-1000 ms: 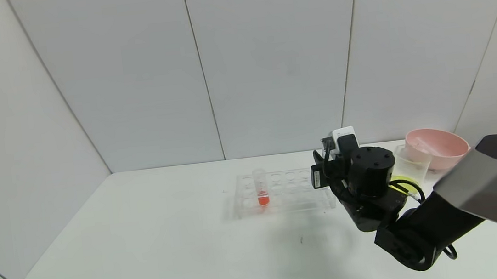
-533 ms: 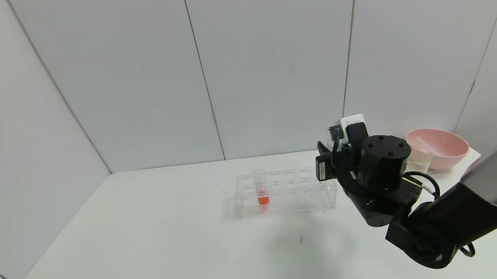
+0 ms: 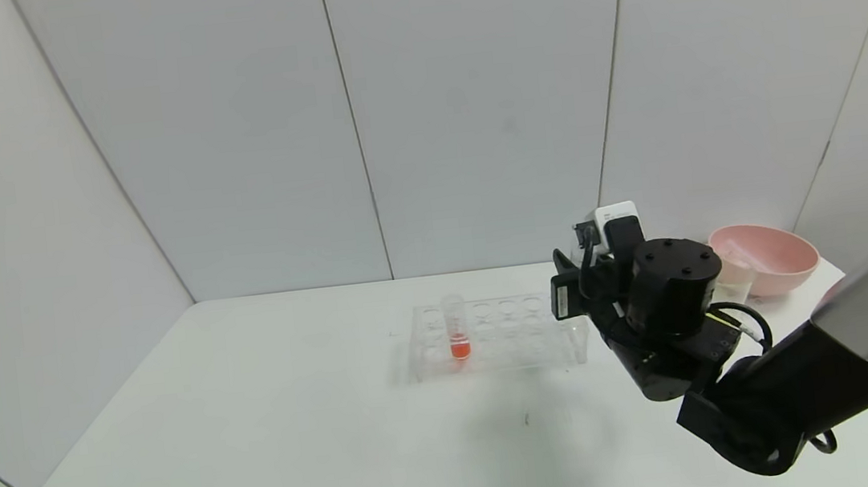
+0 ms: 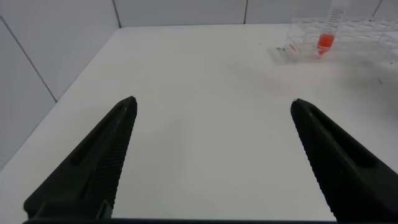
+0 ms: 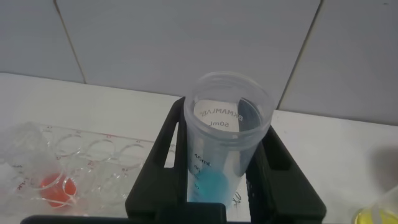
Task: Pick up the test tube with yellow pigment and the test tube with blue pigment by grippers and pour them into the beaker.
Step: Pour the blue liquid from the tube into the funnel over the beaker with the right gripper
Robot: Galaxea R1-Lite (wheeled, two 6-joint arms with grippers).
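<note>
My right gripper (image 3: 580,293) hovers above the table between the tube rack and the beaker (image 3: 735,280), whose lower part is hidden behind the wrist. In the right wrist view the gripper (image 5: 225,121) is shut on the test tube with blue pigment (image 5: 227,143), held upright with cyan liquid at its bottom. The beaker's yellow liquid (image 5: 379,214) shows at that view's edge. My left gripper (image 4: 212,109) is open and empty over bare table, outside the head view. The test tube with yellow pigment is out of view.
A clear tube rack (image 3: 508,332) stands mid-table with an orange-red tube (image 3: 456,326) in it, also seen in the left wrist view (image 4: 326,31). A pink bowl (image 3: 766,257) sits at the back right by the table's corner.
My right gripper has risen and moved right toward the beaker, carrying the blue tube; it now covers the beaker's yellow liquid. It has barely moved in the last half second.
</note>
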